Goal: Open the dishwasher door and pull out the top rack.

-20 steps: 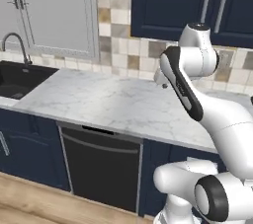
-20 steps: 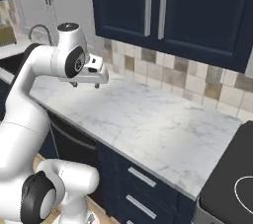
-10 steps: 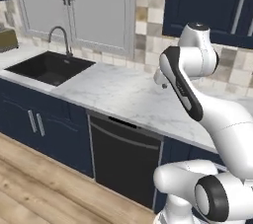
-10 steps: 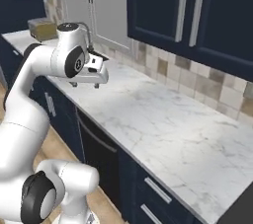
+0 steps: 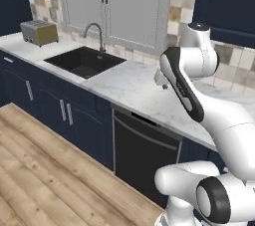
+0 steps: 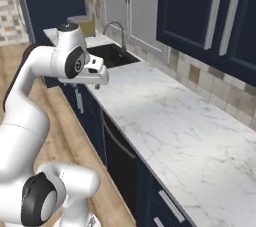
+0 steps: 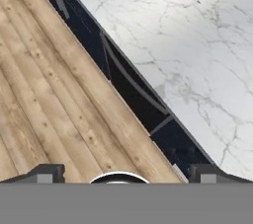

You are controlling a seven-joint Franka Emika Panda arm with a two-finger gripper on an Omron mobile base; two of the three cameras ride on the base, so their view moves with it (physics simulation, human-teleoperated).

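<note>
The dishwasher door [image 5: 143, 158] is a glossy black panel under the marble counter, standing shut, with its long dark bar handle [image 5: 147, 133] across the top. From the right base view the door [image 6: 119, 163] shows nearly edge-on. In the hand view, from above, the door [image 7: 129, 95] is a dark strip between floor and counter, and its curved handle [image 7: 132, 77] runs along it. My gripper [image 5: 163, 84] [image 6: 97, 85] hangs above the counter's front edge, over the door, well clear of the handle. Its fingertips [image 7: 47, 174] stand wide apart, open and holding nothing. The top rack is hidden behind the door.
A black sink [image 5: 84, 61] with a faucet [image 5: 96, 34] lies left of the dishwasher, and a toaster [image 5: 39, 32] stands farther left. Navy cabinet doors [image 5: 64, 115] with short silver handles flank the black panel. Wooden floor [image 5: 45, 170] stretches in front.
The base has driven, so the whole picture has shifted: sink, faucet and toaster have come into view and the dishwasher sits further right. The arm keeps the same pose and the door stays shut.
</note>
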